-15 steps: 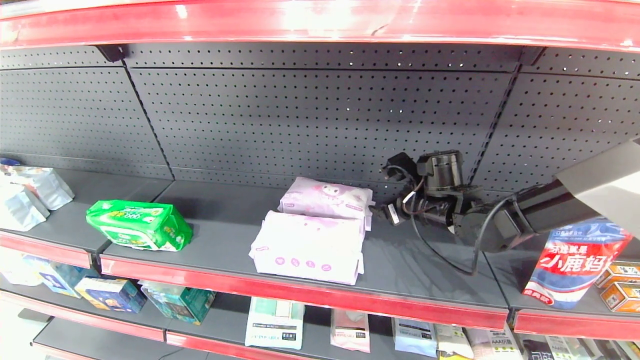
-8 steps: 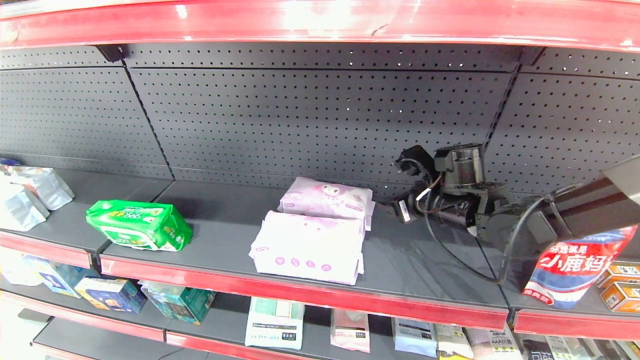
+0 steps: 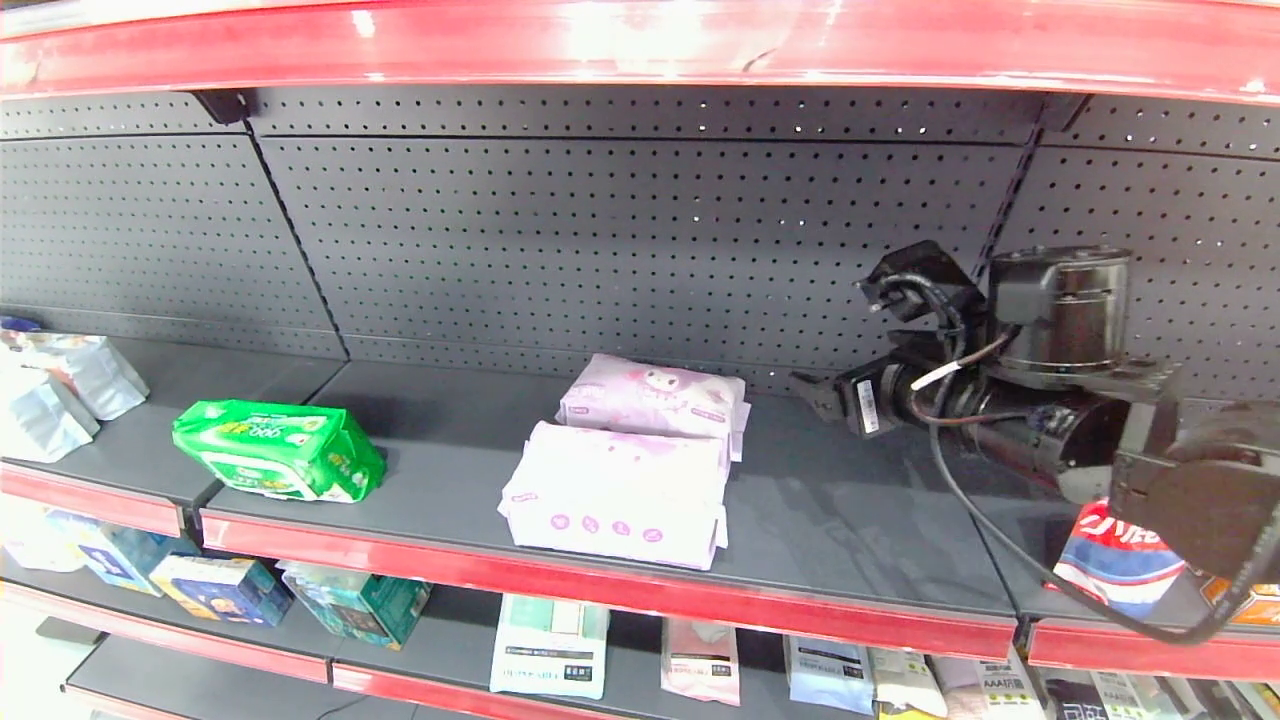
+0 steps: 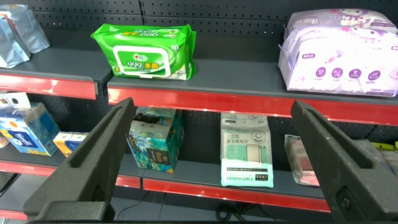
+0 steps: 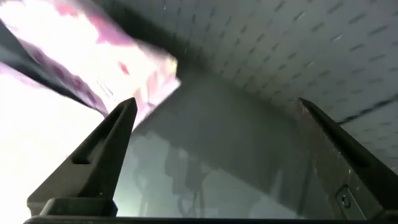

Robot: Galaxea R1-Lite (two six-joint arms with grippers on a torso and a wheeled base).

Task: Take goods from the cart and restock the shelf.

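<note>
Two lilac tissue packs lie on the grey shelf [image 3: 830, 520], the front pack [image 3: 618, 492] near the red edge and the rear pack [image 3: 655, 397] just behind it. A green wipes pack [image 3: 277, 449] rests further left. My right gripper [image 3: 815, 392] hovers over the shelf to the right of the rear pack, apart from it, open and holding nothing. In the right wrist view the open right gripper [image 5: 216, 106] faces a lilac pack [image 5: 99, 50]. My left gripper [image 4: 211, 109] is open in front of the shelving, below the green wipes pack [image 4: 144, 51] and the lilac packs [image 4: 339, 53].
Silver bags [image 3: 60, 385] stand at the far left, and a red-and-blue bag [image 3: 1110, 560] sits behind my right arm. A perforated back panel [image 3: 640, 230] closes the shelf. Lower shelves hold boxes [image 3: 350, 600] and pouches [image 3: 550, 645]. Bare shelf lies between the green and lilac packs.
My right arm has drawn back to the right and risen, taking its open gripper away from the rear lilac pack. The packs have not moved.
</note>
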